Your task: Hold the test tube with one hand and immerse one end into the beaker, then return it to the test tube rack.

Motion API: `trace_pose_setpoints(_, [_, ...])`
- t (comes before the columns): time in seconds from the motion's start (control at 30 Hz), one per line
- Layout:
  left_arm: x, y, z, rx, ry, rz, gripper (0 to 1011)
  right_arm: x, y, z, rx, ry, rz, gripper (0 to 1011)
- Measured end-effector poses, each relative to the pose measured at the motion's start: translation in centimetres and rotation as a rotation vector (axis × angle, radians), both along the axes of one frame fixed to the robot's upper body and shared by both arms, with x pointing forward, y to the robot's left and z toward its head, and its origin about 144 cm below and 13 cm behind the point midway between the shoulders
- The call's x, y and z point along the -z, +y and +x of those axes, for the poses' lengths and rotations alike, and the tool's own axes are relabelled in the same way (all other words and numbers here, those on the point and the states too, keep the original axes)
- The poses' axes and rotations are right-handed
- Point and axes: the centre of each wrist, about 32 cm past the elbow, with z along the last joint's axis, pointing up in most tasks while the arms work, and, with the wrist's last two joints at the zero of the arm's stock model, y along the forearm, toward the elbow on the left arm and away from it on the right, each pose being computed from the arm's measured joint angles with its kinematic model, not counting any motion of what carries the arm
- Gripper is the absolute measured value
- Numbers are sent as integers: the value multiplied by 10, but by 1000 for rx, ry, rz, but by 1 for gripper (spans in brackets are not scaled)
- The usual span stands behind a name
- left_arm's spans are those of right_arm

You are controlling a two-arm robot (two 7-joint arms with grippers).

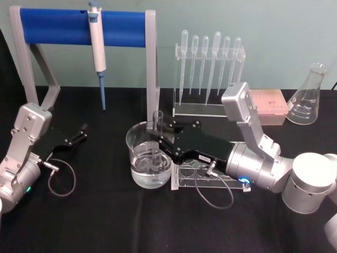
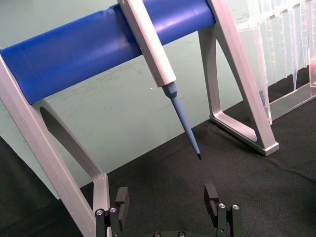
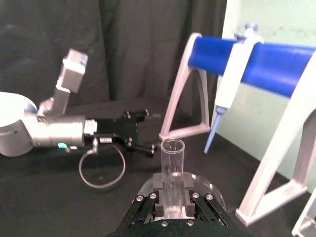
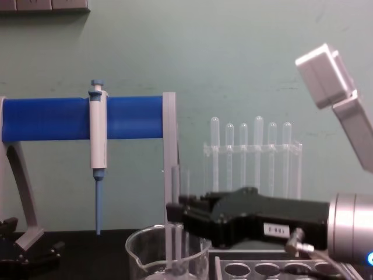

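Observation:
The test tube [image 1: 157,124] stands upright with my right gripper [image 1: 162,138] shut on its upper part. Its round lower end is down inside the beaker [image 1: 138,153], which holds some clear liquid. From the chest view the test tube [image 4: 176,227] drops past the rim of the beaker [image 4: 140,251], with the right gripper [image 4: 185,217] reaching in from the right. In the right wrist view the test tube [image 3: 172,170] rises between the black fingers [image 3: 190,200]. My left gripper [image 1: 79,134] rests open on the black cloth at the left, its fingers [image 2: 122,200] spread wide.
A blue-bar stand [image 1: 63,26] at the back holds a white pipettor [image 1: 97,47]. Behind the beaker is a clear rack of pipettes [image 1: 208,68]. A clear tube rack [image 1: 210,182] lies under my right wrist. A flask [image 1: 308,97] and a pink box [image 1: 268,105] stand at the back right.

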Motion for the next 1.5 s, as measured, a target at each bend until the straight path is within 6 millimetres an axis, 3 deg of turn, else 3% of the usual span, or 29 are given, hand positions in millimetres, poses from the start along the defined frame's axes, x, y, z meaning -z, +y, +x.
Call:
trace_pose_setpoints(0.47, [0, 0, 0, 0, 0, 0, 1000, -55, -3, 3, -31, -105, 95, 222])
trace_pose_setpoints(0.83, [0, 0, 0, 0, 0, 0, 1000, -82, -8, 0, -23, -131, 111, 222])
trace_pose_setpoints(1.17, [0, 0, 0, 0, 0, 0, 1000, -102, -43, -9, 12, -157, 98, 222])
trace_pose_setpoints(1.5, [0, 0, 0, 0, 0, 0, 1000, -90, -85, -22, 35, -153, 81, 222])
